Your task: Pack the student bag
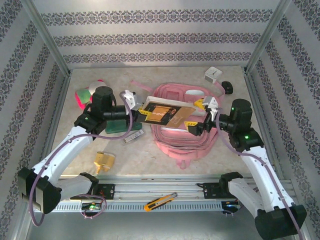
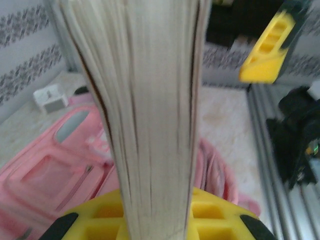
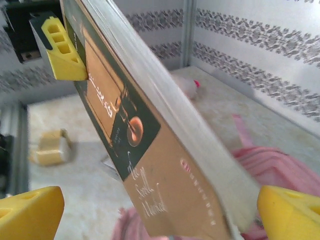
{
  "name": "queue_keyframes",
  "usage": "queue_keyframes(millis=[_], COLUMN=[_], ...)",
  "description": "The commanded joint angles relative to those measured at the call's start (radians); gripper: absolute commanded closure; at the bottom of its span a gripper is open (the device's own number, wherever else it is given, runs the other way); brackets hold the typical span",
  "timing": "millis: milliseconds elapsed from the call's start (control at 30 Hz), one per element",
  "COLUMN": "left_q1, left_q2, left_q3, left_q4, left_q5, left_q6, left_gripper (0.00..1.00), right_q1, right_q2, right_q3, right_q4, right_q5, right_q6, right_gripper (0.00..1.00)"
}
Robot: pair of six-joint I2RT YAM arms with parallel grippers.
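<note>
The left arm [image 1: 65, 145] rises from its base at 7 o'clock, bends at the elbow and levels out, wrist pointing toward 3 o'clock. The left gripper [image 1: 144, 113] is clamped on one end of a book [image 1: 167, 114], its yellow fingers [image 2: 100, 220] pressed against both covers. The right arm [image 1: 255, 155] climbs from 5 o'clock, folds at the elbow near 3 o'clock, and its wrist points toward 9 o'clock. The right gripper [image 1: 196, 114] is spread wide, and its yellow fingers [image 3: 30, 210] straddle the book's other end without gripping it.
</note>
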State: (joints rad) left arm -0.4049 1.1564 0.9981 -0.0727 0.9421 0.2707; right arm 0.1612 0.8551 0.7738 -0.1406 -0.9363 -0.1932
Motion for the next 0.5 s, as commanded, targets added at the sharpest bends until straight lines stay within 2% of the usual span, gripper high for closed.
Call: queue_keyframes(millis=[0, 100, 200, 267, 400, 467], left_q1=[0.005, 0.006, 0.006, 0.005, 0.007, 0.007], left_q2=[-0.018, -0.004, 0.009, 0.019, 0.04, 0.051], left_q3=[0.01, 0.002, 0.001, -0.004, -0.025, -0.025], left_q4=[0.387, 0.497, 0.558, 0.607, 0.715, 0.713], left_q5=[0.181, 0.214, 0.23, 0.233, 0.193, 0.168], left_q6=[-0.234, -0.309, -0.349, -0.378, -0.436, -0.434], left_gripper=[1.0, 1.0, 1.0, 1.0, 0.98, 0.97], right_q1=[-0.011, -0.01, -0.009, -0.009, -0.011, -0.015], right_q2=[0.042, 0.084, 0.104, 0.113, 0.121, 0.123], right_q3=[-0.024, -0.018, -0.009, -0.003, -0.002, -0.002], right_q4=[0.198, 0.3, 0.357, 0.371, 0.376, 0.375], right_q5=[-0.224, -0.273, -0.32, -0.348, -0.4, -0.418], right_q6=[0.213, 0.3, 0.347, 0.372, 0.393, 0.398], right_gripper=[0.02, 0.02, 0.07, 0.17, 0.47, 0.57])
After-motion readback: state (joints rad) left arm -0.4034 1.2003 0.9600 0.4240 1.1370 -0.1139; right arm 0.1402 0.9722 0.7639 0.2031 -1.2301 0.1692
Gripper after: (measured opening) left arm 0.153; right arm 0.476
